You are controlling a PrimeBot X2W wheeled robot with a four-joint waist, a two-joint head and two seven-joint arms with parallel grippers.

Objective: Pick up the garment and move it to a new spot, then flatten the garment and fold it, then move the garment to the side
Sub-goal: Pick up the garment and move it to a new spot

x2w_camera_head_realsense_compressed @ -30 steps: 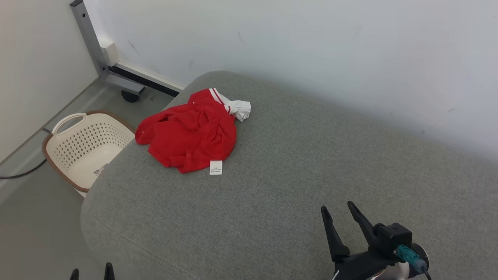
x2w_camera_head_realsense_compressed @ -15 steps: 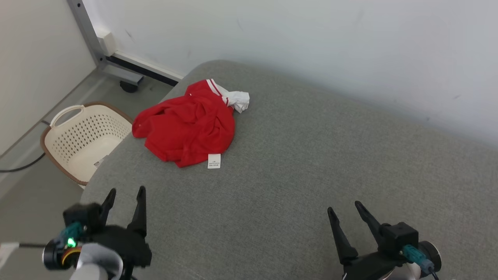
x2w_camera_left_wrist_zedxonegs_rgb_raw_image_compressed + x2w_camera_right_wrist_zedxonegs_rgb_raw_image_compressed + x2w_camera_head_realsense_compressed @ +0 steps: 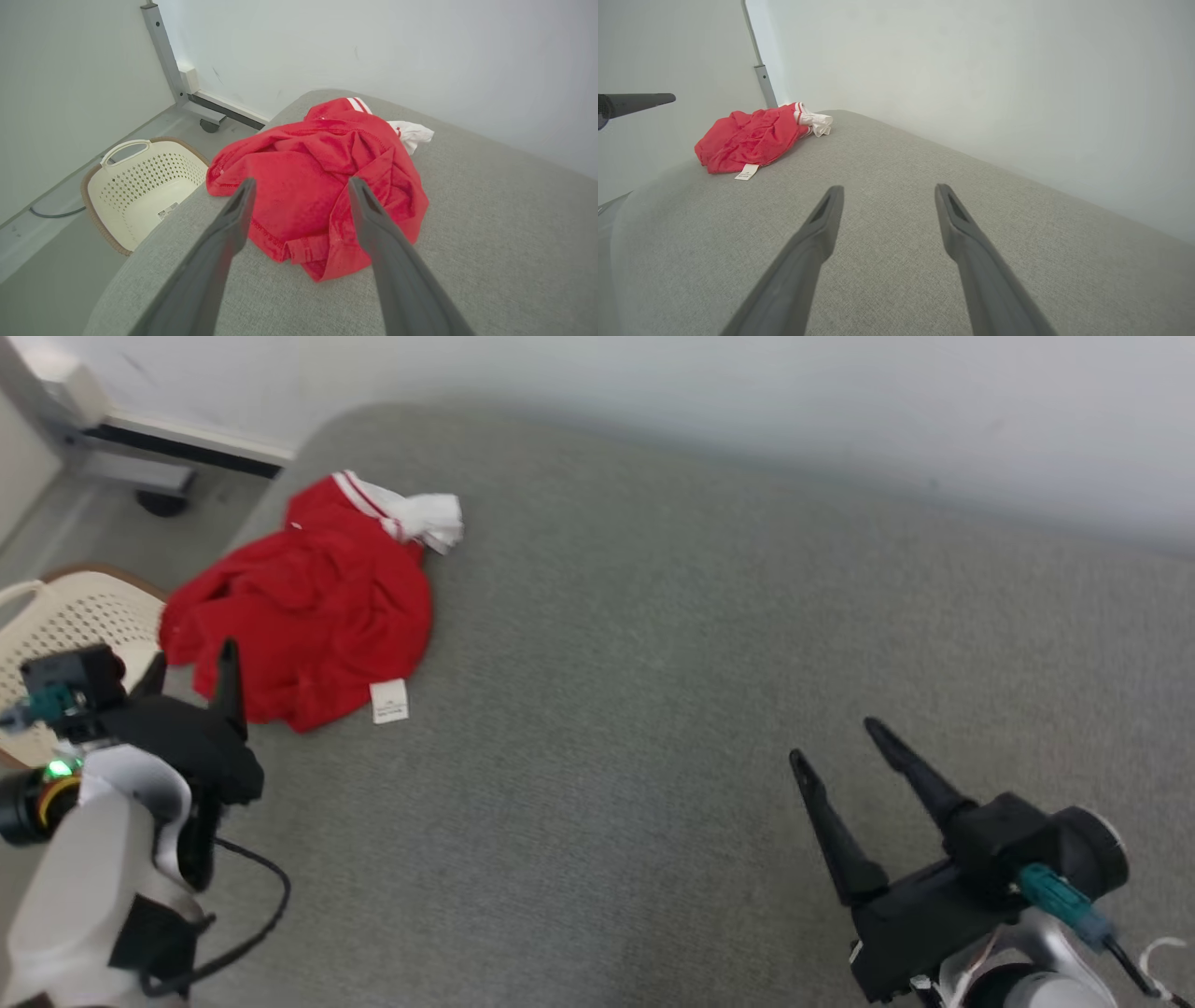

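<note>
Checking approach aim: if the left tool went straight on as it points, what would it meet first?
Probably the crumpled red garment, dead ahead of the open left tool; depth is unclear.

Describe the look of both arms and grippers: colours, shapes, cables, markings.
Left gripper: two long tapered black fingers on a black body, a teal plug, a green light, a pale forearm and a looping black cable. Right gripper: same black fingers and body, a teal connector and a silvery-white wrist.

The garment [image 3: 299,607] lies at the surface's [image 3: 635,663] far left corner; the basket [image 3: 84,616] stands on the floor [image 3: 46,289] just left of it; the left hand [image 3: 190,658] hangs just before the garment; the right hand [image 3: 834,740] is well apart at the near right; the wall [image 3: 747,392] runs behind.
</note>
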